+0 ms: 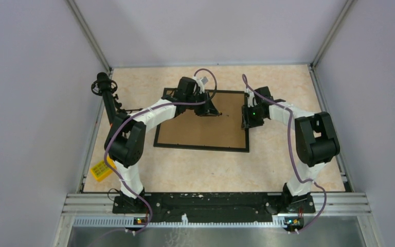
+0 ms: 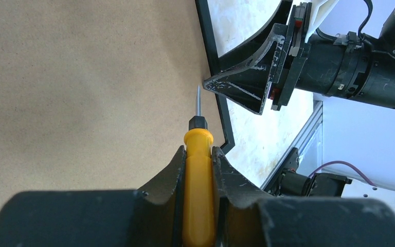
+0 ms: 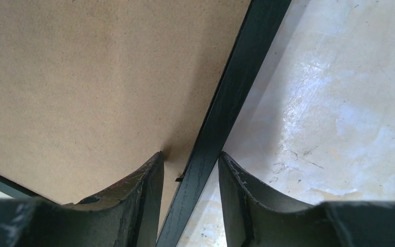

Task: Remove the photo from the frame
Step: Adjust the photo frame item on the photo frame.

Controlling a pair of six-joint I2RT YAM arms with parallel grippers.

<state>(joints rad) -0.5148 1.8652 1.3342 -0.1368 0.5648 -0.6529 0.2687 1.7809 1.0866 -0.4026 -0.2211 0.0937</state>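
Brown fibreboard faces up: the large rectangular picture frame with a thin black border (image 1: 201,131) lies flat, back upward, at the middle of the pale marbled bench (image 1: 272,164), nearly square to its sides. Only the back shows. At the frame's right edge the right gripper (image 3: 190,159) comes down astride the black border strip (image 3: 239,72). One finger tip rests on the fibreboard just inside the strip and the other sits on the bench side, tight against the strip's outer face. A sliver of board shows between the inner finger and the strip, so the jaws stand parted around the edge and are not clenched on it. The left gripper (image 2: 199,154) reaches in over the board's far half. Its jaws are clenched on the yellow plastic handle of a small screwdriver (image 2: 199,200), whose thin metal shaft points toward the same right edge. The shaft tip is several centimetres to the left of the right gripper's finger tips; whether it touches the board cannot be told. Outward, a broad strip of bench runs between the frame's near border and the arm bases. A narrower band lies beyond the far border, up to the grey back wall (image 1: 205,31). On the right, open bench reaches to the aluminium side rail (image 1: 334,149), partly crossed by the right arm. On the left the arm's white links hang over the frame's corner, and a black stand with a round head (image 1: 103,85) rises at the bench's far left edge. A flat yellow item (image 1: 102,170) lies at the near left edge, well apart from the frame.
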